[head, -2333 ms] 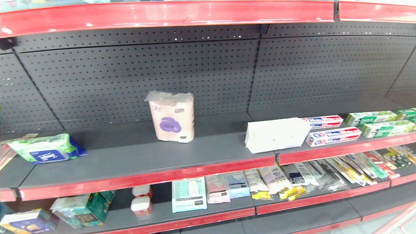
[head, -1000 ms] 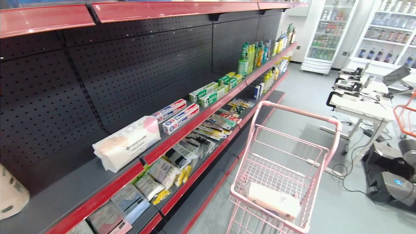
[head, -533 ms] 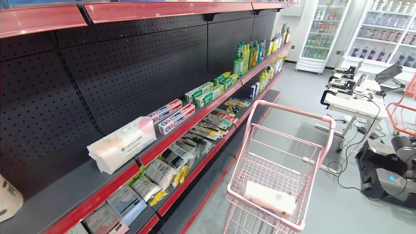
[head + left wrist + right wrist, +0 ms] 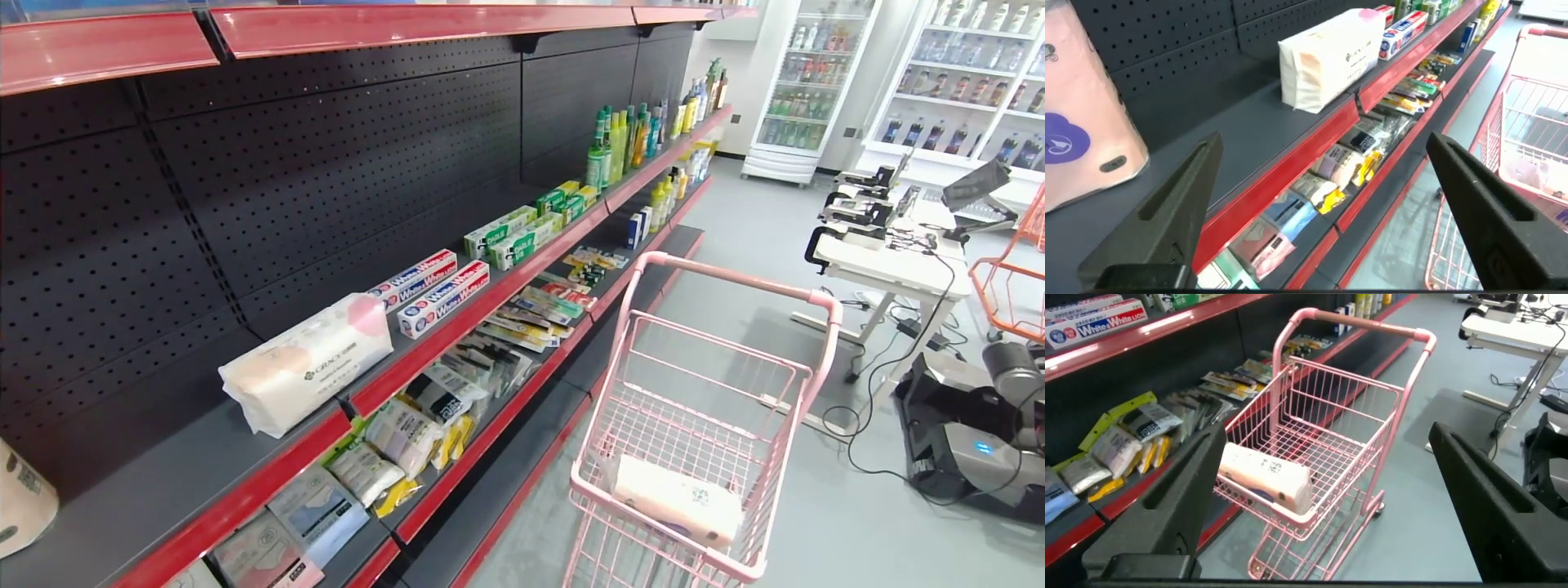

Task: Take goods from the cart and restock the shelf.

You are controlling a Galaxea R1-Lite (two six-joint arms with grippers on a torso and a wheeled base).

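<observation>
Tissue pack point(image 4: 678, 508) in pink cart point(image 4: 739, 282), shelf point(image 4: 457, 323) beside.

Pink wire cart point(image 4: 702, 425); matt perforated shelf point(image 4: 326, 163) backing.

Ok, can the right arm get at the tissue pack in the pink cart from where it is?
Probably yes. The right gripper hangs open above the pink cart, whose top is open. The tissue pack lies alone in the basket with nothing over it. The wire walls could crowd the spread fingers.
</observation>
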